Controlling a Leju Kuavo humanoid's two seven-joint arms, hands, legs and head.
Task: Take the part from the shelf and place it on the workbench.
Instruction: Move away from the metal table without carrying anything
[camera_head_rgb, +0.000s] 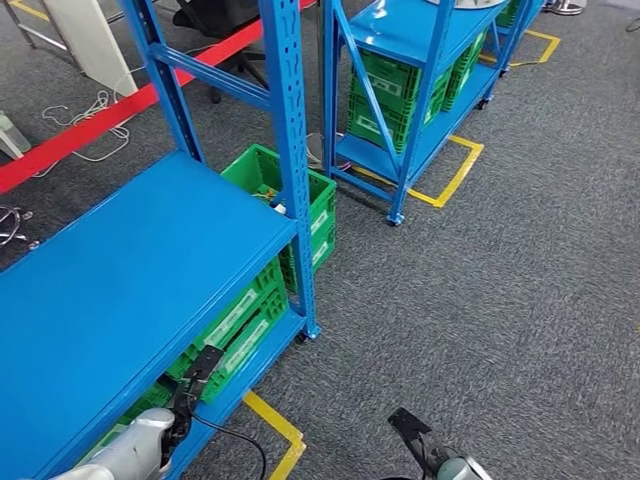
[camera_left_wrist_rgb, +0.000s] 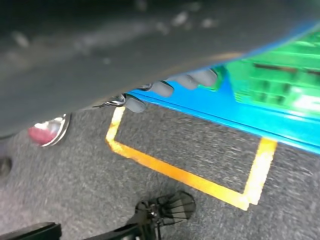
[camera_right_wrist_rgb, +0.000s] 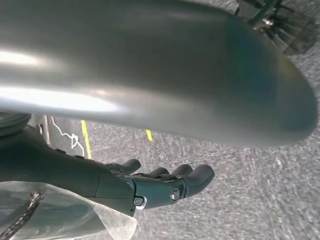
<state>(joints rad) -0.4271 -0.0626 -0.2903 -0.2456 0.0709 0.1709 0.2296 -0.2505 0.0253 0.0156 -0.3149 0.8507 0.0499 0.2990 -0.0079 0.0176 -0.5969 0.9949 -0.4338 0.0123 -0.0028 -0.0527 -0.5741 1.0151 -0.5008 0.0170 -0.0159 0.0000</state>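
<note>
no legible text or labels

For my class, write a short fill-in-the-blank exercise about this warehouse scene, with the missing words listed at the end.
1. The metal shelf nearest the robot is painted ____.
2. The crates stored under its top board are ____.
3. The tape marking the carpet beside the shelf's foot is ____.
4. The right hand, seen over grey carpet, holds ____.

Missing words: blue; green; yellow; nothing

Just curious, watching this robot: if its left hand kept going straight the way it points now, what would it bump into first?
Probably the green crates under the blue shelf; the left hand points up toward them, though depth is hard to judge.
</note>
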